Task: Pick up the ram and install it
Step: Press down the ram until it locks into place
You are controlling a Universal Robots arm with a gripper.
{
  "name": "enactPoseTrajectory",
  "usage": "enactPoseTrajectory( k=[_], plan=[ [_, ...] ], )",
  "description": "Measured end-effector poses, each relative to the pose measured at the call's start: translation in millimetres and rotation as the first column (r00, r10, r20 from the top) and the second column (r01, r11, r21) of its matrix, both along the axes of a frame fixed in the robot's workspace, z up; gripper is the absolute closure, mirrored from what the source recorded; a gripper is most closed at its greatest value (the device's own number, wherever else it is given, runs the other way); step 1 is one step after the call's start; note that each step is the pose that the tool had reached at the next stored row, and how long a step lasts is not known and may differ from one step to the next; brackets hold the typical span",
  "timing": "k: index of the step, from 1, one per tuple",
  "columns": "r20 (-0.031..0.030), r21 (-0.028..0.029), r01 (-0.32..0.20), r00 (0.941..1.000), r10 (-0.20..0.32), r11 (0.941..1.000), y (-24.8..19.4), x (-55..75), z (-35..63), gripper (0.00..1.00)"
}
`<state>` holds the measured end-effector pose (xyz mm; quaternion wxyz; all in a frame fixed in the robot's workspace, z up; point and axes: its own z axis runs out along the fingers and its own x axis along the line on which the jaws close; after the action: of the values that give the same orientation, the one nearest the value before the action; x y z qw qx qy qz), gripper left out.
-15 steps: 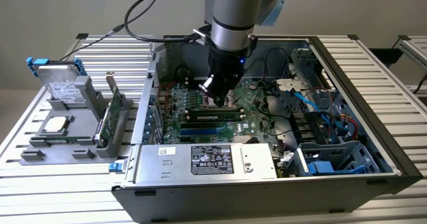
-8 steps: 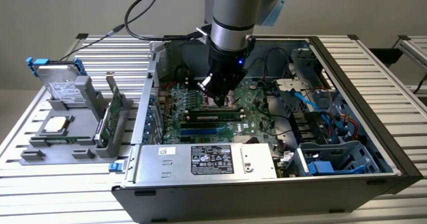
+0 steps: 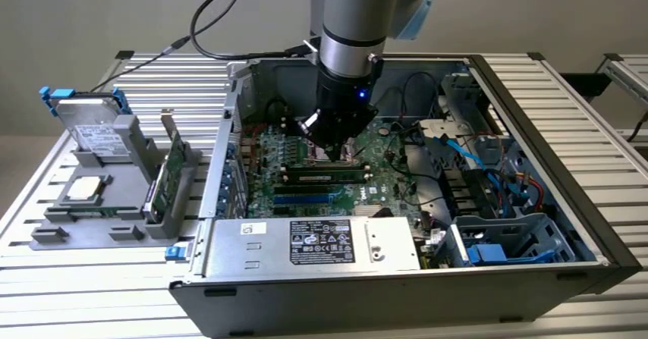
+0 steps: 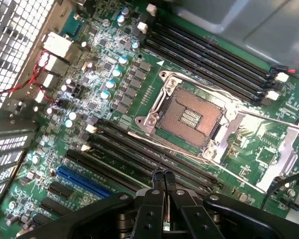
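The claw (image 4: pixel 163 178) is seen clenched and empty above the motherboard (image 4: pixel 139 94), just over the black slots (image 4: pixel 139 159) beside the open socket (image 4: pixel 187 117). The ram (image 3: pixel 324 177) is seen lying in a slot (seemingly seated). The installing step is judged at hand; a firm, square press is called for.

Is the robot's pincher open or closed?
Closed. In the wrist view the gripper's two fingertips touch, nothing between them, just above the motherboard's black slots.
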<state>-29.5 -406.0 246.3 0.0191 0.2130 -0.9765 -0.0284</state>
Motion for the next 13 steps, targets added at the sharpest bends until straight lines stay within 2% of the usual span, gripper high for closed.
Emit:
enactPoseTrajectory(
  k=[4,8,9,11,13],
  plan=[
    [0.0,0.0,0.06,0.9982,-0.06,0.9982,0.0,0.0,0.0,0.9],
    [0.0,0.0,0.119,0.9929,-0.119,0.9929,0.0,0.0,0.0,0.9],
    [0.0,0.0,0.134,0.991,-0.134,0.991,0.0,0.0,0.0,0.9],
    [0.0,-0.0001,0.194,0.981,-0.194,0.981,0.0,0.0,0.0,0.9],
    [0.0,-0.0001,0.223,0.9748,-0.223,0.9748,0.0,0.0,0.0,0.9]
  ],
)
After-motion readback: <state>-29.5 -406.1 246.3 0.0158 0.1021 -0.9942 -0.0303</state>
